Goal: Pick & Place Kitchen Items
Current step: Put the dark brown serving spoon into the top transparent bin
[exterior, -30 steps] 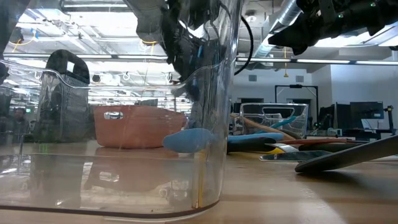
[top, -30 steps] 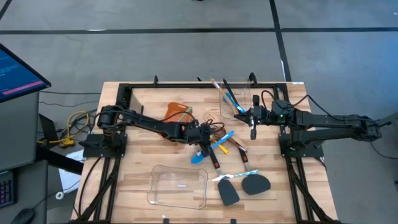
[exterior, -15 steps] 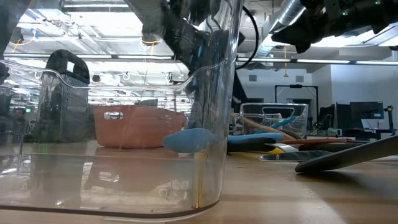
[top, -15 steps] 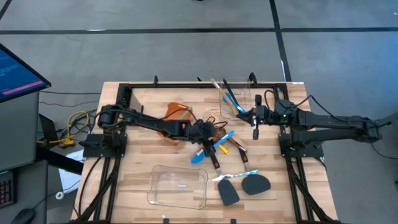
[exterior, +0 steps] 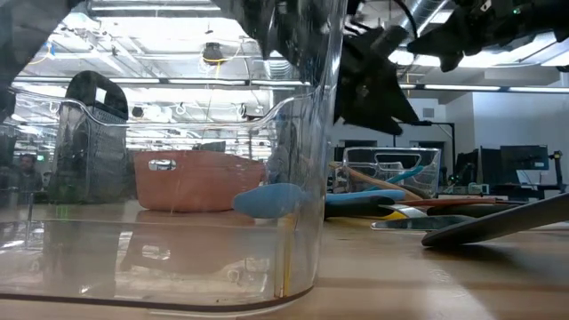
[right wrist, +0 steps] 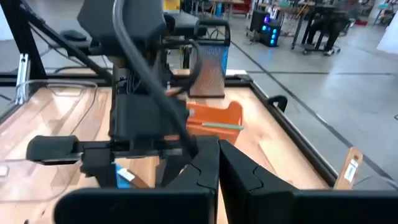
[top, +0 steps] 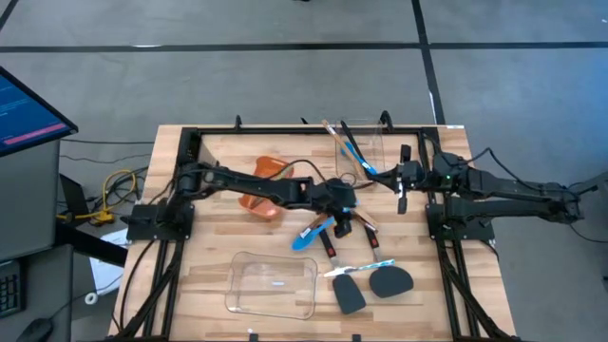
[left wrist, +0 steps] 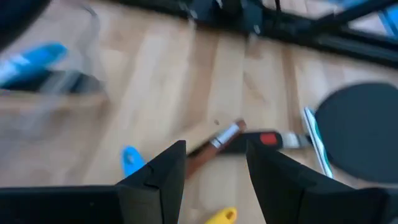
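Note:
Kitchen items lie loose on the wooden table (top: 218,256): a blue spoon (top: 313,233), dark-handled tools (top: 330,245), two black spatulas (top: 348,295) (top: 390,280). My left gripper (top: 351,209) hangs open a little above the table's middle. In the left wrist view its fingers (left wrist: 214,155) frame a brown-and-metal tool (left wrist: 217,142) lying on the wood below, without touching it. My right gripper (top: 400,193) hangs shut by the right edge; its fingers (right wrist: 214,165) hold nothing.
An orange bin (top: 258,186) stands left of centre under the left arm. A clear container (top: 272,286) sits near the front edge and fills the low view (exterior: 178,178). Another clear container (top: 359,152) at the far right holds utensils.
My left gripper has travelled toward the table's right edge, past the blue spoon, rising a little and staying open. My right gripper has drawn back slightly toward the right edge, still shut.

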You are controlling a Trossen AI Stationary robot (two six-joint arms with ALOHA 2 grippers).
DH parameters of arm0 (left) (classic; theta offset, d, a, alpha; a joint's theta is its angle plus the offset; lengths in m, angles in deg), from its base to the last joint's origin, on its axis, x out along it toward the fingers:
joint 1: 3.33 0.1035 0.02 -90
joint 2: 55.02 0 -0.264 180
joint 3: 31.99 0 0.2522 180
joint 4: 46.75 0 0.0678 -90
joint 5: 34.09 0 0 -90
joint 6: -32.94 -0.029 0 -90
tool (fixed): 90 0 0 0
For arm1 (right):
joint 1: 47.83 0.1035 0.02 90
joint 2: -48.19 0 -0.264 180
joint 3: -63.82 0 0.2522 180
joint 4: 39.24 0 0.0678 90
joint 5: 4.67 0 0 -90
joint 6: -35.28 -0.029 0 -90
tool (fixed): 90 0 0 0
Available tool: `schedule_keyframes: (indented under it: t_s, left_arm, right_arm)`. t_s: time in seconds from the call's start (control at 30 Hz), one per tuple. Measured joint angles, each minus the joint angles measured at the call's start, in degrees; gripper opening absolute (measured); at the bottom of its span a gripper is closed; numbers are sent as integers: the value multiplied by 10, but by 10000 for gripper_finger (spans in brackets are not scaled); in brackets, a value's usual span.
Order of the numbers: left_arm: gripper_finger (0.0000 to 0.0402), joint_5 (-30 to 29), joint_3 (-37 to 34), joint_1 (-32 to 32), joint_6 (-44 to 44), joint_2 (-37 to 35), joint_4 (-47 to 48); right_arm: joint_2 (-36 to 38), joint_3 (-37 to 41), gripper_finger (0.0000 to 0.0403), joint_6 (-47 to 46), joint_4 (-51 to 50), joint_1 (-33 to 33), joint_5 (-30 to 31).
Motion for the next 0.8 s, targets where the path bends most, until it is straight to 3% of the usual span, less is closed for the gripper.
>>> schedule_keyframes:
  t_s: [0.17, 0.43, 0.8]
  left_arm:
    - [156, 14, 45, -2, 4, 29, 79]
    - [156, -60, 46, -1, 73, 11, 269]
    - [156, -80, -11, -1, 110, 12, 292]
  right_arm:
    - [-2, 0, 1, 0, -4, 0, 0]
    - [-2, 0, 1, 0, -9, 0, 0]
    - [-2, 0, 1, -1, -13, 0, 0]
